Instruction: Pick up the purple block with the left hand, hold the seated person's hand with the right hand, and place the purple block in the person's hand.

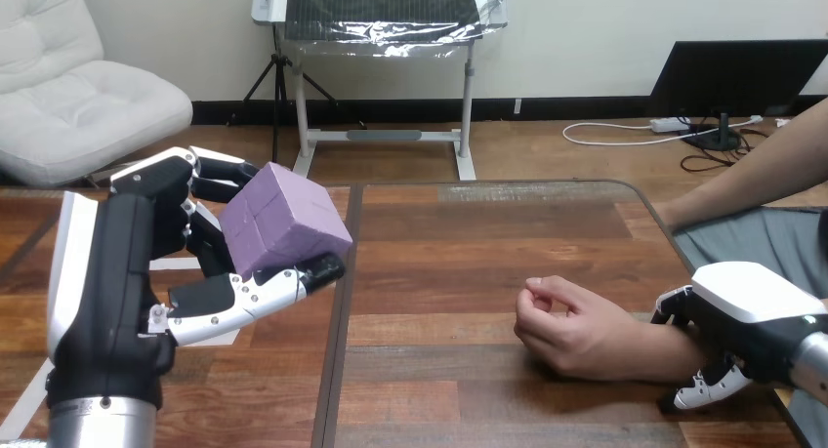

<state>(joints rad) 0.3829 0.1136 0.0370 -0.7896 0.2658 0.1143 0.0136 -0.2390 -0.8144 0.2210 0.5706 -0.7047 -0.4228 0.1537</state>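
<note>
the fingers (220, 165) of our left hand (146, 243) are curled round the far side of the purple block (285, 219). the thumb presses along its near lower edge, so the block is clamped between them. it sits tilted in that grasp, one corner up, clear of the wooden table (459, 272) and over the table's left part. behind the hand, the left arm (98, 419) rises from the bottom edge.

on the other side, our right hand (757, 297) lies over the person's wrist (664, 355), touching it. whether it has closed on the wrist we cannot tell. just ahead of it, the person's hand (566, 326) rests on the table, loosely curled, with the palm not showing. the block and that hand are well apart, with bare table between them.

we judge the first step done: the block is picked up and looks firmly held. the second step is reached or nearly so, since our right hand is at the wrist, though we cannot vouch for a hold. the last step is all still to do. we have to carry the block across to the right, and the person's hand needs to open to take it. then we loosen the left grasp and let the block settle in the palm.
</note>
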